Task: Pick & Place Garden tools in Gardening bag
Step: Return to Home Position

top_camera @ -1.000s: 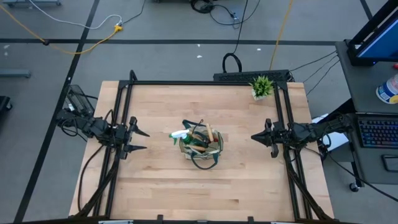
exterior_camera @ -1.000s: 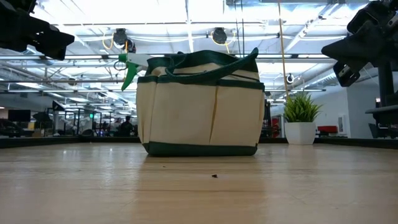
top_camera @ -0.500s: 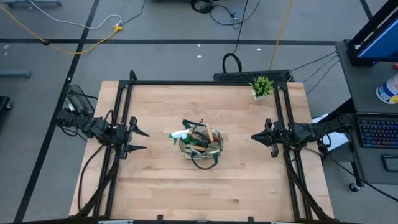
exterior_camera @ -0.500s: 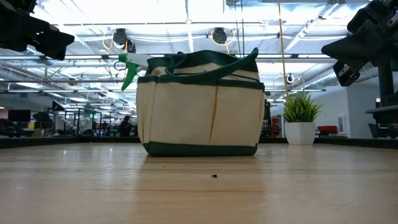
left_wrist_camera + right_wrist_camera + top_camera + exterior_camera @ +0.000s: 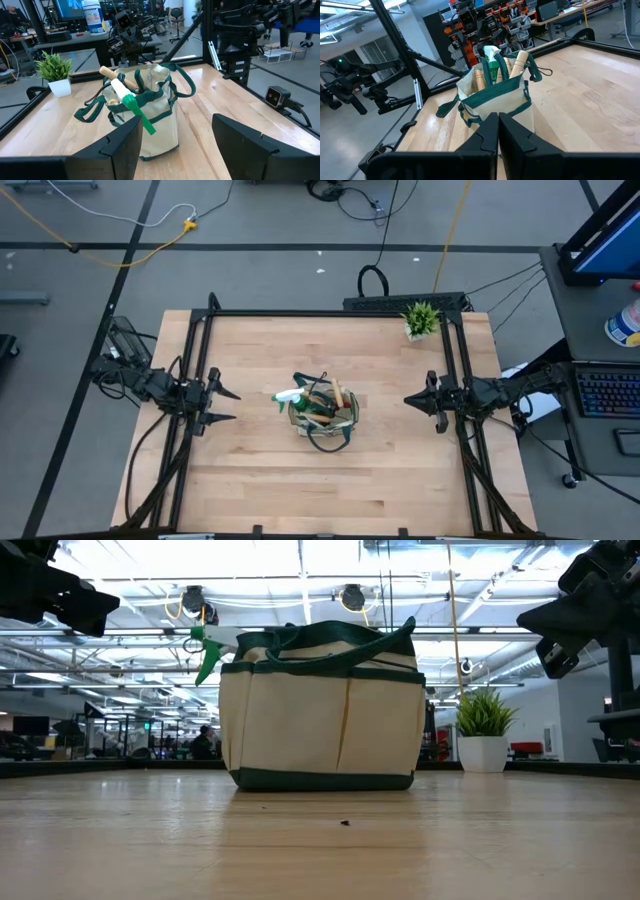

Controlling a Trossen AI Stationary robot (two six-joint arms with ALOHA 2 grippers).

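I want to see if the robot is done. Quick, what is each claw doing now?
Left gripper, left of the bag: open, empty.
Right gripper, right of the bag: closed, empty.

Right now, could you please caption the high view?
Gardening bag holding the tools; left gripper open, right gripper shut, both clear of it.

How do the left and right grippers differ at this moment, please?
The left gripper is open wide, while the right gripper is shut tight. The left gripper sits near the left edge of the table and the right gripper near its right edge, so they point opposite ways. Both are empty, both stand apart from the bag, and both are aimed at it from either side.
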